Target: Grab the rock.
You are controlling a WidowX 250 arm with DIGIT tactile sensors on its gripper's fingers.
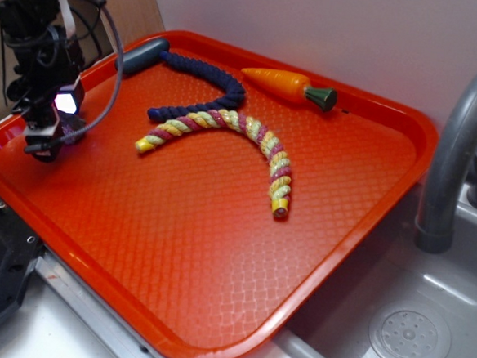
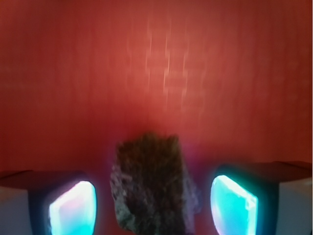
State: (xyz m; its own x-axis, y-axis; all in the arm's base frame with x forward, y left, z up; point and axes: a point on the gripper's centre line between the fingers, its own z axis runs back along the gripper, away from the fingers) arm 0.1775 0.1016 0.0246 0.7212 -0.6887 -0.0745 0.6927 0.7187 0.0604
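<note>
While the gripper [image 1: 51, 137] hangs low over the tray's [image 1: 216, 267] left end in the exterior view, the rock is hidden there. From the wrist view, the rock [image 2: 151, 183] sits between spread fingers [image 2: 73, 208], touching neither.

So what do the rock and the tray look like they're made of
The rock looks like real stone: dark, rough, pitted and matte. The tray looks like moulded plastic: glossy red with an embossed basket-weave texture and a smooth raised rim.
</note>
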